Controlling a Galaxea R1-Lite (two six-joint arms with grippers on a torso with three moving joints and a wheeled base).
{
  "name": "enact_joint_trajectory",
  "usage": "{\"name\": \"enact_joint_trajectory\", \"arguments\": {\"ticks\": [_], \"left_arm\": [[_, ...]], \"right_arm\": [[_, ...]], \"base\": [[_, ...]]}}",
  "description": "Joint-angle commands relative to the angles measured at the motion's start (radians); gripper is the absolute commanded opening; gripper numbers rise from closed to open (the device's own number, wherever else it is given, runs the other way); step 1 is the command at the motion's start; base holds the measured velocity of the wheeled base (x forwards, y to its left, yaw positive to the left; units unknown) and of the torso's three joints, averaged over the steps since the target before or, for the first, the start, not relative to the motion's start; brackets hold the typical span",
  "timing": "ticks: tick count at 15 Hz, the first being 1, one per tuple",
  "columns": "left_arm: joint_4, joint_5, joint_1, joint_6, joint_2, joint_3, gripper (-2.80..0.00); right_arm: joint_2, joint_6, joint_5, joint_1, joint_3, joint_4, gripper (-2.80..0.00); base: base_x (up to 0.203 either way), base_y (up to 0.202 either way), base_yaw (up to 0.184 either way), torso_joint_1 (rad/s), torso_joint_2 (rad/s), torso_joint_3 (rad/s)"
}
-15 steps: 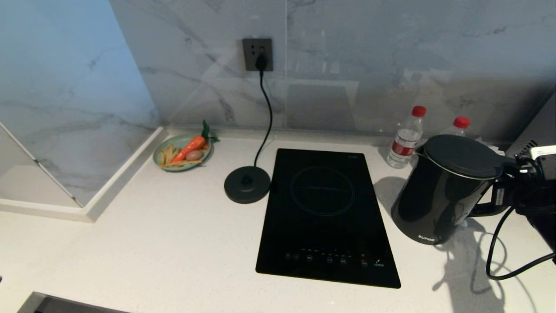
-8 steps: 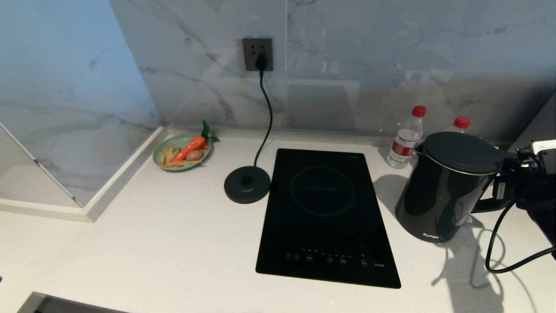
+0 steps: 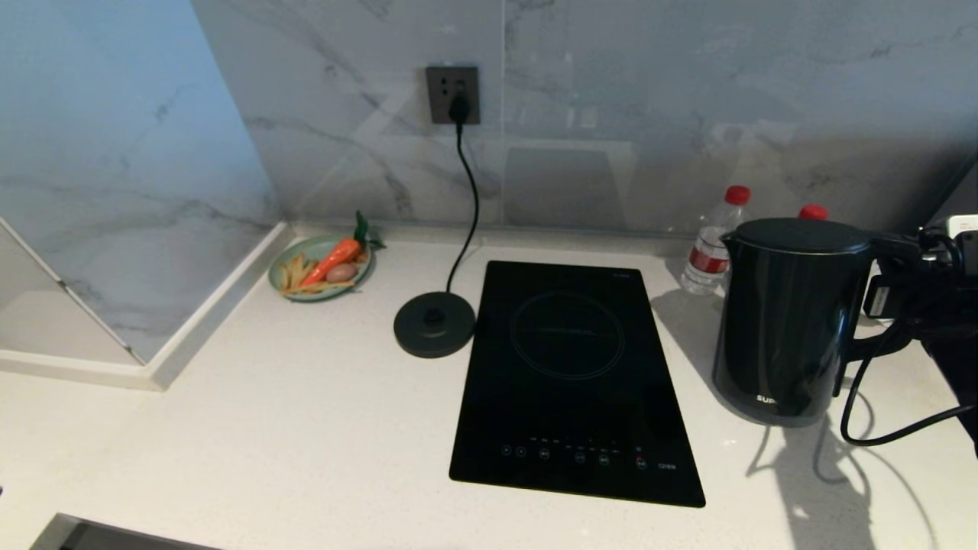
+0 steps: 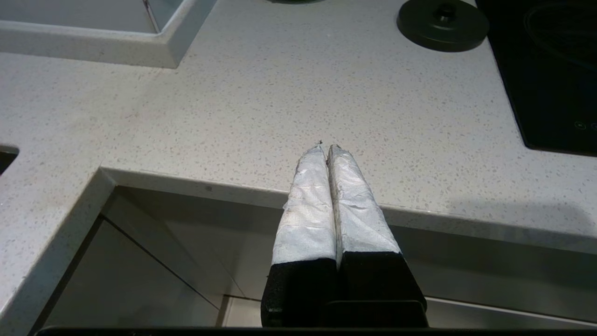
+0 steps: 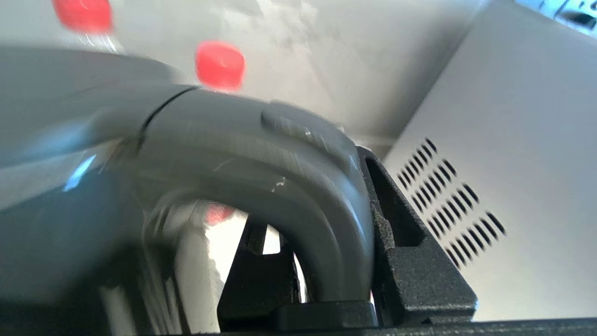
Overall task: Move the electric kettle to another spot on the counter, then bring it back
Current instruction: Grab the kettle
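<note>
Right of the cooktop (image 3: 574,378), right end effector (image 5: 336,261) clamped around upright electric kettle (image 3: 787,321) handle, left end effector (image 4: 326,151) closed

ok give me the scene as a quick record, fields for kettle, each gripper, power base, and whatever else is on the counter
kettle: electric kettle upright, held up off the counter, right of the cooktop, off its base
right gripper: right gripper, jaws shut on the kettle's handle
left gripper: left gripper, jaws shut, empty, at the counter's front edge
power base: power base left of the cooktop, empty, cord plugged into the wall socket
other items: plate of food in the back corner; two red-capped bottles behind the kettle
</note>
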Motion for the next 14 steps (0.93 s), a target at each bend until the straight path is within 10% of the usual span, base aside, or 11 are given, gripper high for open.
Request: {"name": "enact_joint_trajectory", "arguments": {"ticks": [1,14], "left_arm": [[0.0,0.0,0.0,0.0,0.001,0.0,-2.8],[0.0,0.0,0.0,0.0,0.001,0.0,-2.8]], "right_arm": [[-0.003,0.006,0.0,0.01,-0.008,-0.011,-2.8],[-0.003,-0.018,0.004,0.078,-0.07,-0.011,-2.8]], "base": [[0.0,0.0,0.0,0.0,0.0,0.0],[0.0,0.0,0.0,0.0,0.0,0.0]]}}
